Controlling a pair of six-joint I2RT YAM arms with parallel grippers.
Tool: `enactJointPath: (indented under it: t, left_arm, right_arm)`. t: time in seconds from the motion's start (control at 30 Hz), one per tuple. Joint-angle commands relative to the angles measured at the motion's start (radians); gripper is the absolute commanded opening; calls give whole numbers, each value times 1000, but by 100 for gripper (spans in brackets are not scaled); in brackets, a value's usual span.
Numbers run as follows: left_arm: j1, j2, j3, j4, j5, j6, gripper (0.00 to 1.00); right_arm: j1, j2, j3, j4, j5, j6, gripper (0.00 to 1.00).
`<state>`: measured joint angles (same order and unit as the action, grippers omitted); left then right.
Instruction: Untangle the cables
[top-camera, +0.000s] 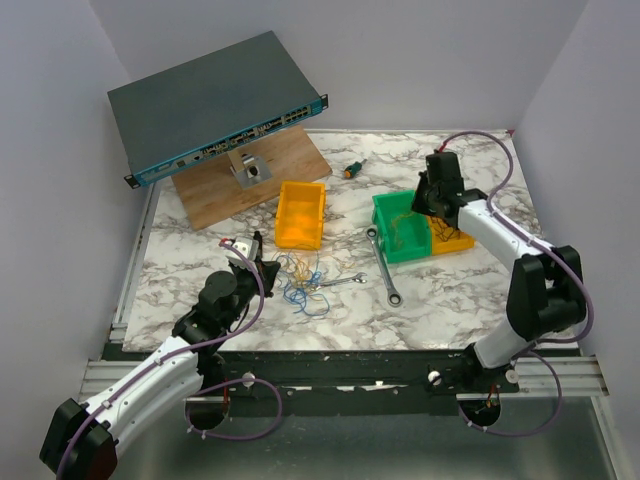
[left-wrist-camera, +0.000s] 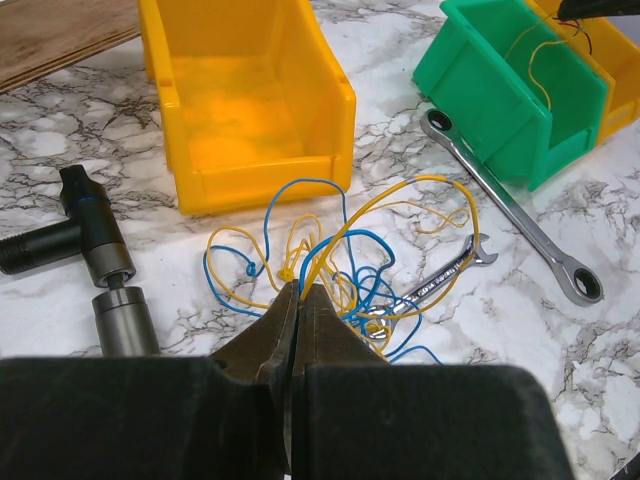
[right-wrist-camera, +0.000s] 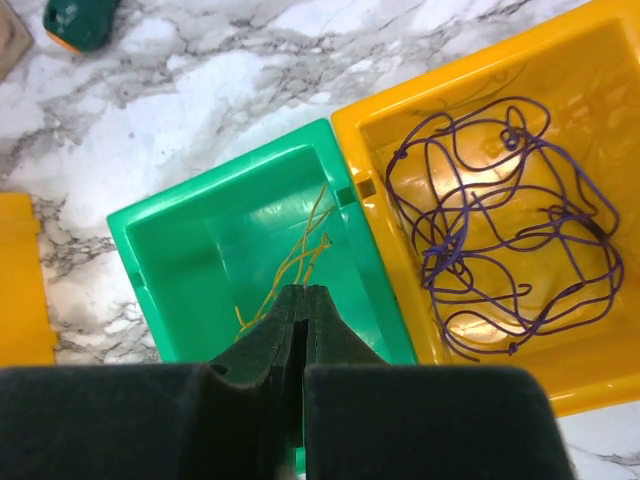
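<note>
Untangling partly complete: purple wire (right-wrist-camera: 445, 240) binned right of green bin (right-wrist-camera: 190, 250), orange wire (right-wrist-camera: 300, 250) inside it. Left of it, blue-yellow cables (top-camera: 305, 280) knotted, pinched in left gripper (left-wrist-camera: 297, 290). Right gripper (right-wrist-camera: 303, 292) pressed together above green bin; hold indeterminate.

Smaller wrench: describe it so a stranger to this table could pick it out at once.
On the marble table, look on the near side of the empty yellow bin, where the tangle of blue and yellow wires lies. The smaller wrench is the short silver open-ended one half under those wires; the longer ratchet wrench lies beside the green bin.
</note>
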<state>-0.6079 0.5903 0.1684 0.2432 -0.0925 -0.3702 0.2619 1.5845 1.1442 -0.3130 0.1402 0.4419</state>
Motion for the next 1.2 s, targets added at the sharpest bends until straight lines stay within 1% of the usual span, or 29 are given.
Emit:
enactJointPath:
  t: [0.0,0.1,0.17,0.27,0.33,0.47,0.53,0.7,0.83,0.87,0.9,0.97,1.03,1.1,1.17]
  left_arm:
    - [5,6,31,7,27,4,0]
    - [5,8,31,8,28,4,0]
    - [5,12,31,13,28,4,0]
    - [5,16,34,6,27,5,0]
    - [5,13,31,11,25,5,0]
    - [5,15,34,4,27,5,0]
    - [5,11,30,8,27,5,0]
    - [5,22,34,4,28,5,0]
    - [6,13,29,11,22,7,0]
    - [5,14,31,6,22,7,0]
    - [5,12,32,1,21,8,0]
    - [5,6,31,-1,19,8,0]
    - [5,5,29,4,17,8,0]
    - [6,7,32,-3,19,9,0]
    - [5,4,33,-7,19,8,0]
  right_arm:
    - [46,67,-37,35,-14,-27,1]
    - [71,129,-43,62,0,-19,1]
    - [99,182,-35,66,46,-17,1]
    - [162,266,9,32,199,-2,1]
    - [187,320,37,11,255,21,1]
    - [189,376,63,21,275,50,1]
    - [189,404,105,14,283,73,1]
    - [188,476,233,20,281,117,1]
    - [187,529,372,-45,355,125,1]
    - [188,529,393,-56,367,120,4]
    - [188,524,404,-57,372,111,10]
    - [186,502,410,-58,377,88,16]
    - [185,467,406,-76,387,80,40]
    - [186,421,372,-67,381,73,48]
    - [187,367,331,-51,356,68,53]
